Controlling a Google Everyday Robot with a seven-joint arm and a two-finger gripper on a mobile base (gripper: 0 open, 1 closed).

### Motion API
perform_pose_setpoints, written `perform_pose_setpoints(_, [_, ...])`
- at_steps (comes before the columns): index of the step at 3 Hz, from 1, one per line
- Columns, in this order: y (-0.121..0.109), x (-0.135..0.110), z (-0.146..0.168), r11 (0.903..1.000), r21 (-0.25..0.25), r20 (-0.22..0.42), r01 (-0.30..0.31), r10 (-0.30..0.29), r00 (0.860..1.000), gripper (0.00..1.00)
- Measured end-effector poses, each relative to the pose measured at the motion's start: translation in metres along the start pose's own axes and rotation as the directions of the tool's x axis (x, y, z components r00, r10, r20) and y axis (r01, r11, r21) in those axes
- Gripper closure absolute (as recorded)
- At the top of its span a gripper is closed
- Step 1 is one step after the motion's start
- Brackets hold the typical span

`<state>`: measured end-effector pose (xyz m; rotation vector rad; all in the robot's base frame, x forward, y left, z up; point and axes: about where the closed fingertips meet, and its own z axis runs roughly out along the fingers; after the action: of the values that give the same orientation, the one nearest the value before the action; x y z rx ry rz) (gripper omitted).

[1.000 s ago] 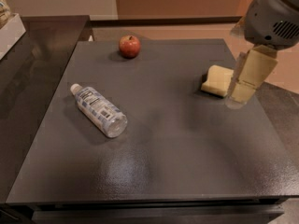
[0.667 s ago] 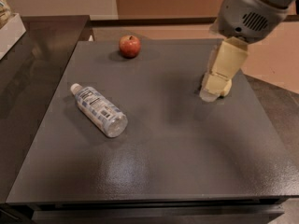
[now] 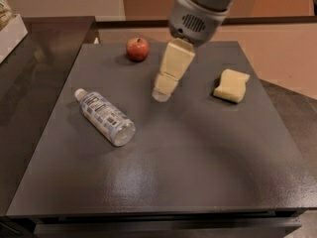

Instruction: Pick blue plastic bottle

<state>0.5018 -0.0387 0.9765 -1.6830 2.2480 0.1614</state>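
The blue plastic bottle (image 3: 104,115) lies on its side on the dark grey table (image 3: 198,162), left of centre, white cap toward the far left, blue-and-white label round its middle. My gripper (image 3: 161,94) hangs from the grey arm at the top and points down over the table's middle, to the right of the bottle and apart from it. It holds nothing that I can see.
A red apple (image 3: 137,49) sits near the far edge, behind the bottle. A yellow sponge (image 3: 231,86) lies at the right. A dark counter (image 3: 34,68) adjoins the table on the left, with a white object (image 3: 9,31) at its far corner.
The arm and gripper have swung left, from over the sponge at the right to the table's middle, nearer the bottle. The sponge now shows uncovered. Bottle and apple have not moved.
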Motion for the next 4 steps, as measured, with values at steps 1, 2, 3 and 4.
perform_pose_setpoints(1, [0.001,-0.038,0.028,0.9994,-0.017,-0.034,-0.030,0.030,0.999,0.00])
perform_pose_setpoints(2, [0.001,-0.069,0.053,0.9975,-0.044,-0.069,-0.056,0.053,0.996,0.00])
perform_pose_setpoints(3, [0.003,-0.101,0.075,0.9926,-0.087,-0.101,-0.084,0.076,0.992,0.00])
perform_pose_setpoints(4, [0.006,-0.119,0.093,0.9834,-0.100,-0.148,-0.151,0.136,0.980,0.00])
